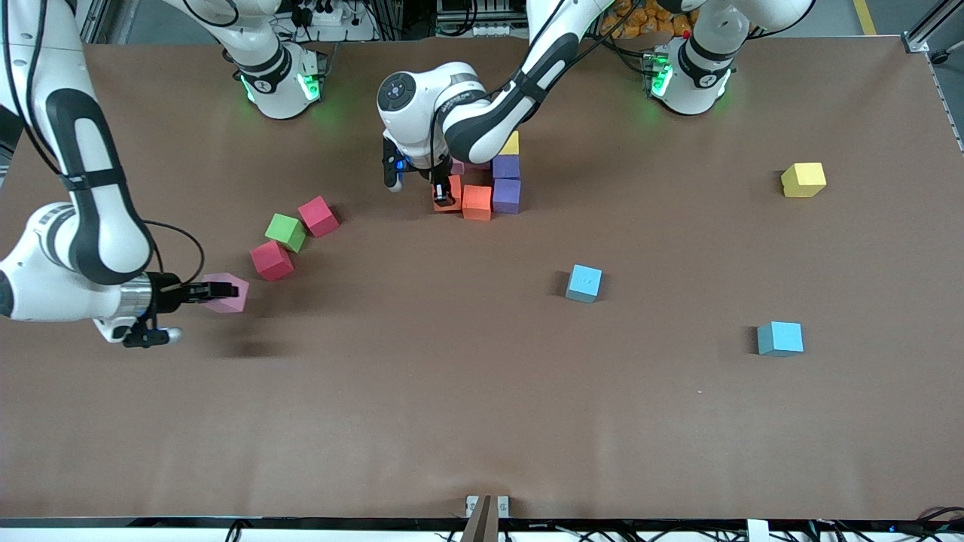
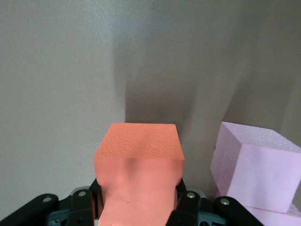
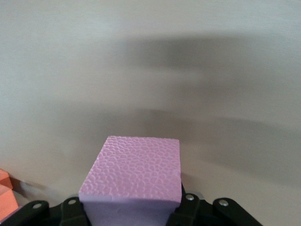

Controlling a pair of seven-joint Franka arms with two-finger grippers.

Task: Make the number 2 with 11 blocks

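Left pincer (image 1: 446, 197) pinches an orange block (image 2: 138, 160) at the bench-centre cluster, beside a second orange block (image 1: 477, 202) and purple blocks (image 1: 506, 195), while right pincer (image 1: 218, 290) pinches a pink block (image 1: 228, 295) over its end.

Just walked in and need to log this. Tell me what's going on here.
The left gripper is shut on an orange foam cube, at the cluster of orange, purple, pink and yellow cubes being built mid-table. The right gripper is shut on a pink foam cube near the right arm's end. Other cubes lie scattered.
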